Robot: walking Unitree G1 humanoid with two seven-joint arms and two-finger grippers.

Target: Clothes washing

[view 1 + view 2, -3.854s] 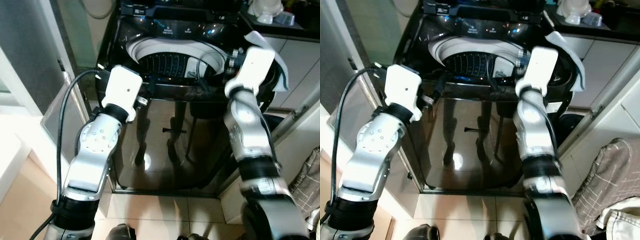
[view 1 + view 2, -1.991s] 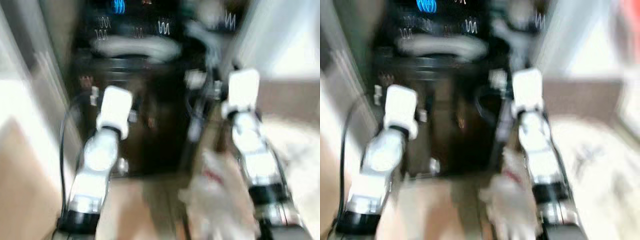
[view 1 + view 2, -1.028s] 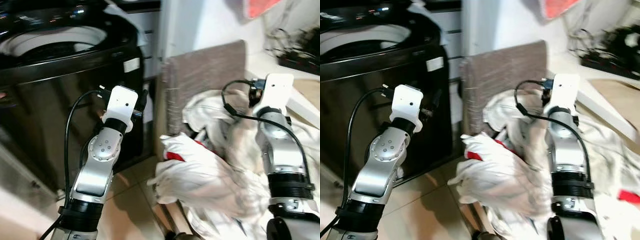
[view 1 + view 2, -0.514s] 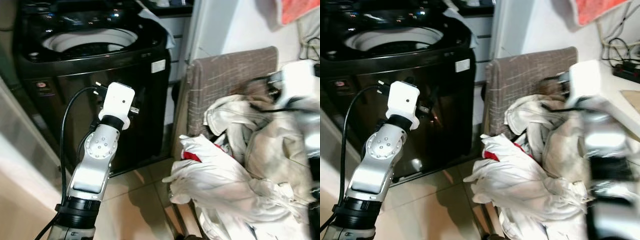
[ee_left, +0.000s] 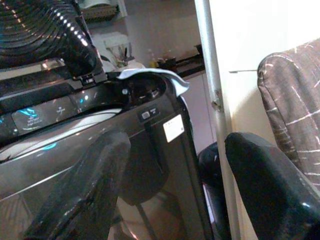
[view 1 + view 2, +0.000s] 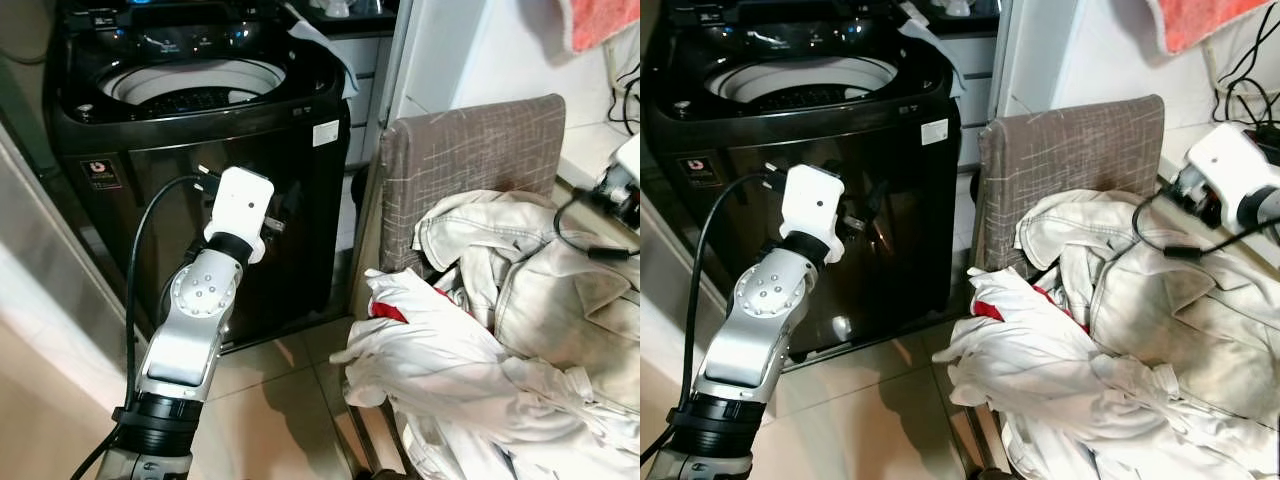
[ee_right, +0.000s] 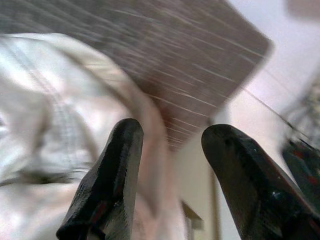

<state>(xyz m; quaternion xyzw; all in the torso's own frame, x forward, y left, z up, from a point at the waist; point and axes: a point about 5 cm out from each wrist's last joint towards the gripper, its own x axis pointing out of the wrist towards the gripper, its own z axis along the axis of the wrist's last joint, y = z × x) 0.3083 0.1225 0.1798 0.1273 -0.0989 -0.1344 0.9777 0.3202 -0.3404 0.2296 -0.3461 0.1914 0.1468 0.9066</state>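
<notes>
- Since half a second ago the camera has swung slightly, so the washing machine (image 6: 200, 150) and chair sit a touch further right in the head views; the right arm, then a blur over the clothes, has pulled out to the 3 o'clock edge, and its outline is now sharp
- At 11 o'clock stands the top-loading washing machine, a glossy black box with a mirror-like front panel, its lid up and the round white-rimmed drum (image 6: 190, 85) open, ribbed dark metal showing inside
- A pale cloth (image 6: 322, 45) drapes over the machine's far right corner
- The left gripper (image 5: 175, 185) hangs in front of the machine's front panel, at about 9 o'clock of centre, on a silver jointed arm with a white boxy wrist and a black cable looping behind; the wrist view shows its two smooth black fingers spread apart with nothing between them
- At 1 o'clock is the chair (image 6: 470, 160), its upright back covered in coarse brown-grey woven fabric with thin pale lines
- The pile of clothes (image 6: 500, 340) fills the chair seat from 3 to 5 o'clock: soft, crumpled, off-white garments with stitched seams, and a small red patch (image 6: 390, 312) on the nearest one
- The right gripper (image 7: 167, 165) is at 3 o'clock, just above the pile; its blunt black fingers are parted and empty, with cream cloth and the chair back beyond them
</notes>
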